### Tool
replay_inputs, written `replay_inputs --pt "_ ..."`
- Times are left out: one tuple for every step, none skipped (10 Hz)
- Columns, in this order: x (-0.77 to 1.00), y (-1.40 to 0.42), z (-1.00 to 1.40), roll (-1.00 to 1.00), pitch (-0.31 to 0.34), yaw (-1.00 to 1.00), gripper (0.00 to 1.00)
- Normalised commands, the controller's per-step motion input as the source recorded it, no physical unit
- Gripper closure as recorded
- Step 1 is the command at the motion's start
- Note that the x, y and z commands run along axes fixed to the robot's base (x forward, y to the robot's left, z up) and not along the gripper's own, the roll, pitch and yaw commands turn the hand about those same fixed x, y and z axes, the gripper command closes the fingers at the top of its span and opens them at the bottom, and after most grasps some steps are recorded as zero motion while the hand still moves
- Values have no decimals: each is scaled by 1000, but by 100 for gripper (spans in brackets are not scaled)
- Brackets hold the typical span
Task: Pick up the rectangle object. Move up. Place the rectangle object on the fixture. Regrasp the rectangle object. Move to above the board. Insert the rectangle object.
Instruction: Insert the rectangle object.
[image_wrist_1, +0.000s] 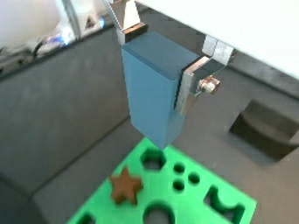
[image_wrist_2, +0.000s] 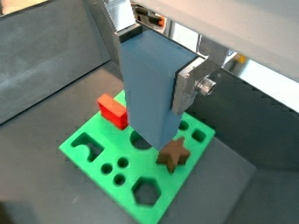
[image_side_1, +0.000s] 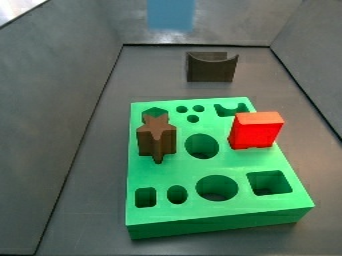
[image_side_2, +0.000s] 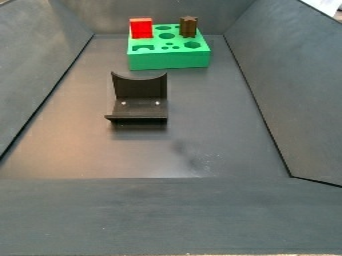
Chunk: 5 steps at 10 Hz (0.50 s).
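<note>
In both wrist views my gripper (image_wrist_1: 162, 59) (image_wrist_2: 158, 59) is shut on the rectangle object (image_wrist_1: 149, 92) (image_wrist_2: 149, 96), a light-blue block hanging upright between the silver fingers (image_wrist_1: 193, 83). Its lower end hovers above the green board (image_wrist_1: 103, 206) (image_wrist_2: 87, 144), apart from it. In a side view only the block's lower end (image_side_1: 170, 12) shows, high at the frame's top edge beyond the board (image_side_1: 167, 170); the gripper itself is out of that view. The fixture (image_side_1: 210, 66) (image_side_2: 136, 100) (image_wrist_1: 268, 127) stands bare on the dark floor, away from the board (image_side_2: 170, 60).
A red cube (image_side_1: 257, 130) (image_wrist_2: 114, 112) (image_side_2: 140, 28) and a brown star piece (image_side_1: 156, 135) (image_wrist_1: 126, 185) (image_wrist_2: 176, 155) (image_side_2: 190, 26) stick up from the board. Sloped dark walls enclose the floor on all sides.
</note>
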Motion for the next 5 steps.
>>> replay_inputs --pt "529 -277 -574 -126 0 566 100" --pt "520 -300 -551 -121 0 551 100" --pt "449 -386 -489 -119 0 497 100" --pt "340 -477 -517 -101 -26 463 100" --pt "329 -511 -434 -97 -44 434 100"
